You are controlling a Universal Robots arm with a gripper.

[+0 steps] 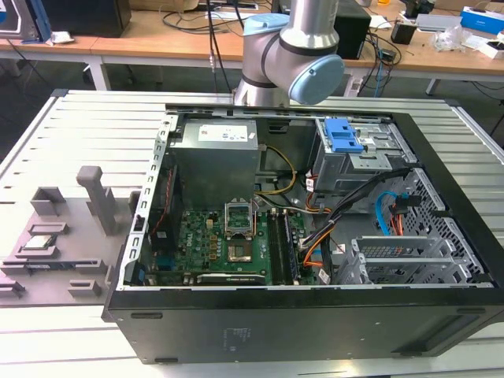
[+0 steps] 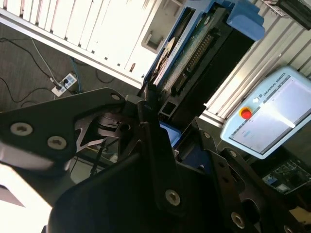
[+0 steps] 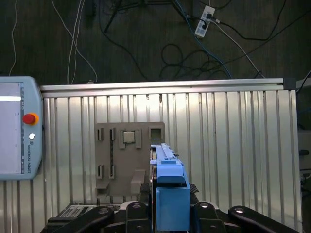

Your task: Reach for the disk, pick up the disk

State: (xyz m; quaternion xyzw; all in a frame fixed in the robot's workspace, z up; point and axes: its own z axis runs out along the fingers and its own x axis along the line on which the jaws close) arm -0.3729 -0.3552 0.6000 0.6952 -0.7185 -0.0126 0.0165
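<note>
The disk (image 3: 167, 162) is seen edge-on in the first wrist view, its blue plastic bracket toward the camera, held well above the slatted table. My gripper (image 3: 170, 196) is shut on the disk, with a black finger on each side of the bracket. In the second wrist view the disk (image 2: 194, 48) shows its circuit-board side and blue bracket, reaching away from the gripper (image 2: 155, 116), which clamps its near end. The arm (image 1: 295, 47) rises out of the exterior view behind the computer case.
An open computer case (image 1: 315, 331) lies on the aluminium table (image 1: 94, 118), with a blue-latched drive cage (image 1: 344, 135) inside. A grey fixture plate (image 3: 129, 155) carrying a square processor chip (image 3: 129, 137) lies below the gripper. A teach pendant (image 3: 14, 126) rests at the table's edge. Cables and a power strip (image 3: 204, 22) lie on the floor.
</note>
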